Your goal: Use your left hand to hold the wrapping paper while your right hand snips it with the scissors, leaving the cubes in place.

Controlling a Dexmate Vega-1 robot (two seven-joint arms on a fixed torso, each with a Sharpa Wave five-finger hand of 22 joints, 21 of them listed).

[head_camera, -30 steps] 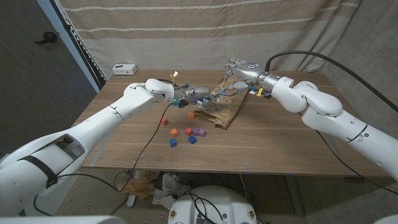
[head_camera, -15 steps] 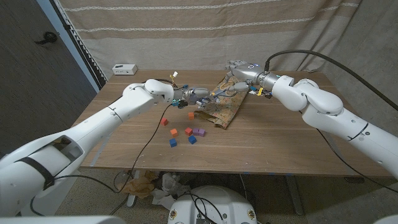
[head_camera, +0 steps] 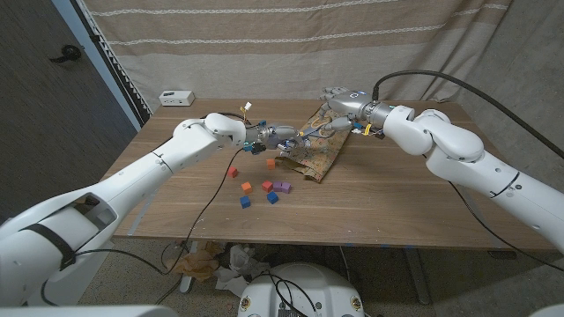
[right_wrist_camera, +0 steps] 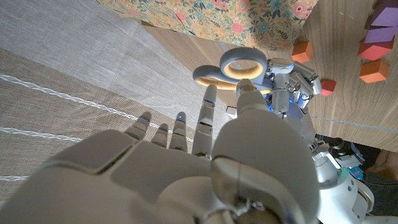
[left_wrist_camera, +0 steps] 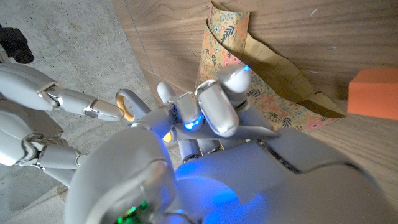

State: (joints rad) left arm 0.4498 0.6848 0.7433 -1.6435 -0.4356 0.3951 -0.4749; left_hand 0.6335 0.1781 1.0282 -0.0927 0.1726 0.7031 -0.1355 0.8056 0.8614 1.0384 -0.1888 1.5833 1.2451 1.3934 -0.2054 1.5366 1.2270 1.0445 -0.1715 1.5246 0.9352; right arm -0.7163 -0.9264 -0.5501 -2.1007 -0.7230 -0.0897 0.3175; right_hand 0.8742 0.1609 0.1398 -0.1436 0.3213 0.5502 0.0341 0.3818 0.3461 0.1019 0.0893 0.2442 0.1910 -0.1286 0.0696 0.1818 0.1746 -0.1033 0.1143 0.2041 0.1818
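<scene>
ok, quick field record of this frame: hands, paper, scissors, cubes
left hand: closed around the scissors, above the table
right hand: over the paper's far side, finger at the scissors handle loop; firm grip cannot be told
paper: floral, crumpled, table centre-back
scissors: grey handle with a yellow-lined loop, blades hidden
cubes: red, orange, blue, purple, loose on the table near of the paper
cut: none visible

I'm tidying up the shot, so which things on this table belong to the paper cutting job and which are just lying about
Job: wrapping paper, scissors, left hand, right hand.
Lying about: cubes (to be left in place), white box at the far left corner, loose cable over the table.
</scene>
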